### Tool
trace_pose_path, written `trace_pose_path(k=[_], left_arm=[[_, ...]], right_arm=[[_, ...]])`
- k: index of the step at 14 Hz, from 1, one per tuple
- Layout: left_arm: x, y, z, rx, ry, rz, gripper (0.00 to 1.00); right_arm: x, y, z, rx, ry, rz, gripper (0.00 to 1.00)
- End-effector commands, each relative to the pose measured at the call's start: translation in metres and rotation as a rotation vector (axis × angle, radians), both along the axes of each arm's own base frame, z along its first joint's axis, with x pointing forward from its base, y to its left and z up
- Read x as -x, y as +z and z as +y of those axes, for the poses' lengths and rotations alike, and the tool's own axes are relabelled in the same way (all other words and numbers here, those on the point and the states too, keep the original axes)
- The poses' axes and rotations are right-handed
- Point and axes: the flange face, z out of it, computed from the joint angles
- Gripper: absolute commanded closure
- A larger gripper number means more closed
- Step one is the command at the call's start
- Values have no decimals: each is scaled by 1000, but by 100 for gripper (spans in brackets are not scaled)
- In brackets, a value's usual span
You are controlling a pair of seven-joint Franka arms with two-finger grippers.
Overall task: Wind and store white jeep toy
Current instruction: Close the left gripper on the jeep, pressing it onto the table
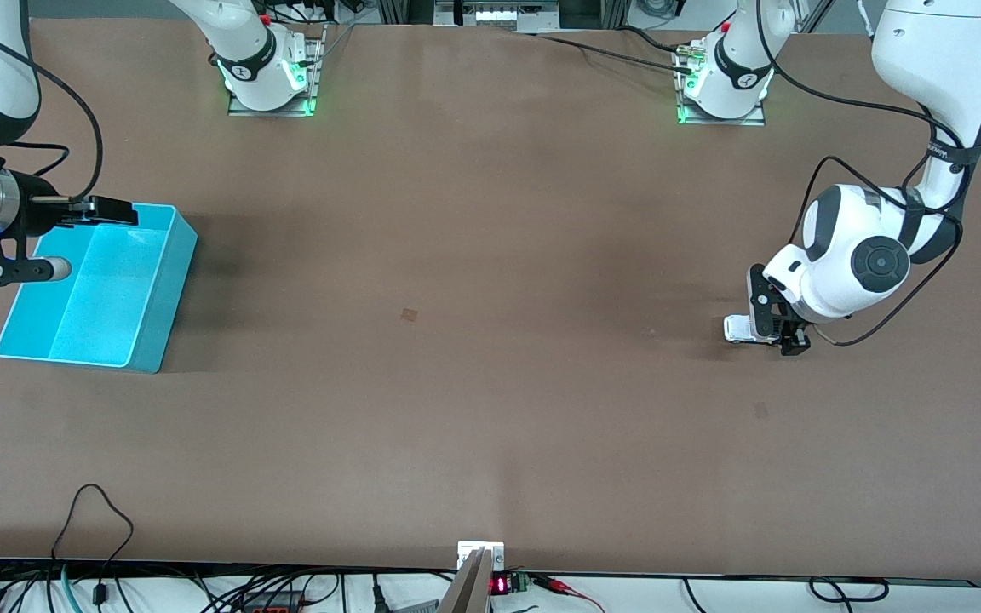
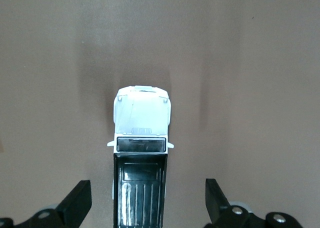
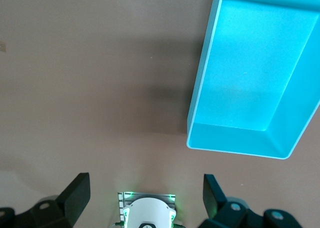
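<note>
The white jeep toy (image 1: 737, 329) stands on the brown table toward the left arm's end. In the left wrist view the white jeep toy (image 2: 141, 118) shows its white hood and black roof panel. My left gripper (image 1: 776, 332) is down low around the jeep's rear. Seen from its wrist, the left gripper (image 2: 147, 205) is open, one black finger (image 2: 77, 203) on each side of the toy with a gap between. My right gripper (image 1: 80, 240) hangs open over the turquoise bin (image 1: 175, 281); the right gripper (image 3: 145, 198) holds nothing.
The turquoise bin (image 3: 200, 88) is empty and sits toward the right arm's end of the table. Both arm bases (image 1: 269, 77) stand along the table edge farthest from the front camera. A small clamp (image 1: 480, 558) and cables sit at the nearest edge.
</note>
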Motion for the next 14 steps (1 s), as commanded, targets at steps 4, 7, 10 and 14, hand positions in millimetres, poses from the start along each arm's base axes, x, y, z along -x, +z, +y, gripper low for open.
trace_pose_path(k=[4,7,10,14], left_arm=[[-3,-2,10,21,-74,-43,0],[-1,-5,10,24,-70,-37,0],[4,-9,15,49,-29,-25,0],[5,-11,11,56,-28,-21,0]], right_arm=[[-1,-3,-5,9,8,7,0],[-1,-3,-2,10,12,5,0],[-1,-3,-5,11,7,5,0],[-1,-3,-5,12,9,5,0]])
